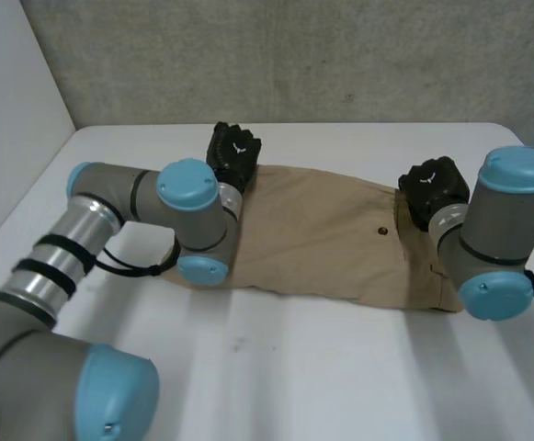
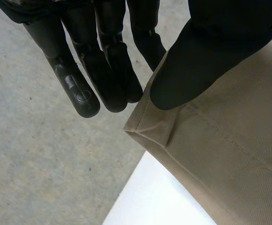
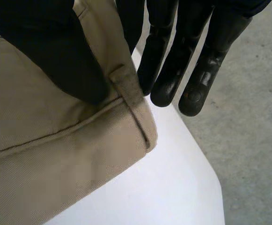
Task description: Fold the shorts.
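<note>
Slip risk: shorts (image 1: 322, 230) mid-frame, far edge lifted off surface (image 1: 340, 377), left hand (image 1: 232, 152) and right hand (image 1: 432, 188) each pinching a far corner between thumb and near-straight fingers (image 2: 112, 70), shallow bite at the hem, so uneven pull likely drops a corner or skews the fold.

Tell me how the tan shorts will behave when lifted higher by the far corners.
Probably floppy: the shorts' near part rests on the table while the far corners are held up, so the middle would likely sag between corners. Likely light, being thin woven cloth. The twill weave and stitched belt loop beside the right hand should give some grip, so slipping seems unlikely.
</note>
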Controlling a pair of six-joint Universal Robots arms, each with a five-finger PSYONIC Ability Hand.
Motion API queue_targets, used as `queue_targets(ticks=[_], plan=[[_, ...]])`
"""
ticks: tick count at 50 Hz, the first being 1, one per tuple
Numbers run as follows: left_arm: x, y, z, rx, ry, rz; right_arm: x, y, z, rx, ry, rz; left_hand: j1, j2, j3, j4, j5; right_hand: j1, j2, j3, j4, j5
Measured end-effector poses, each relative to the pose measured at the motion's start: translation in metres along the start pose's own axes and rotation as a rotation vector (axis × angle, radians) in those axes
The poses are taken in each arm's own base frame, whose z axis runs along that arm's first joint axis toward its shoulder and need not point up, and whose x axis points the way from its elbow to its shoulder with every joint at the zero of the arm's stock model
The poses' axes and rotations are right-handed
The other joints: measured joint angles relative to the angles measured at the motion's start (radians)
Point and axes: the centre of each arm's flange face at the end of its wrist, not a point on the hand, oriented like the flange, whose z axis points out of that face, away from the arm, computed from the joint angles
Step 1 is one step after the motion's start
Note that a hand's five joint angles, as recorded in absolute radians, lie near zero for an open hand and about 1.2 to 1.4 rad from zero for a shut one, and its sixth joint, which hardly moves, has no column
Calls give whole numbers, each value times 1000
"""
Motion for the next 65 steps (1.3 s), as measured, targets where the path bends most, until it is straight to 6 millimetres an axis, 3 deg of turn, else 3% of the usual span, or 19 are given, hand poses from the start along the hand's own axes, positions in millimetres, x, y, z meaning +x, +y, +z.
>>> queue_targets(ticks=[2,3,5,8,20,27,28,31,32,34,42,53,65], plan=[[2,4,0,-8,8,-9,-1,1,3,9,10,0,0,0,0,0,0,-74,-108,-107,-97,-82],[3,6,-2,-20,20,-20,-3,2,7,22,26,-2,0,0,0,0,0,-290,-371,-369,-351,-324],[3,8,-4,-36,35,-30,-4,4,9,29,38,-5,0,0,0,0,0,-563,-646,-642,-641,-617],[3,6,-8,-57,58,-40,-5,3,9,32,51,-7,0,0,0,0,0,-735,-892,-904,-889,-859],[12,-17,-32,-156,168,-120,21,-33,-20,85,102,18,0,0,0,0,0,-737,-898,-915,-892,-863],[2,-35,-54,-292,229,-224,36,-50,-46,79,82,56,0,0,0,0,0,-737,-898,-915,-892,-863],[-2,-40,-58,-317,236,-252,37,-51,-51,66,69,63,-385,-378,-369,-379,-351,-737,-898,-915,-892,-863],[-10,-50,-64,-349,240,-304,37,-50,-57,38,44,75,-715,-682,-670,-686,-658,-737,-898,-915,-892,-863],[-15,-56,-67,-360,239,-331,37,-49,-60,22,30,81,-895,-889,-875,-884,-847,-737,-898,-915,-892,-863],[-23,-65,-69,-367,233,-366,36,-48,-63,-1,11,90,-953,-975,-962,-977,-936,-737,-898,-915,-892,-863],[-47,-89,-72,-345,204,-420,30,-41,-70,-47,-29,111,-953,-996,-978,-993,-948,-737,-898,-915,-892,-863],[-51,-87,-77,-399,190,-404,27,-36,-73,-59,-40,112,-953,-996,-978,-993,-948,-737,-898,-915,-892,-863],[-74,-90,-94,-513,11,-394,26,-35,-73,-64,-42,113,-953,-996,-978,-993,-948,-737,-898,-915,-892,-863]])
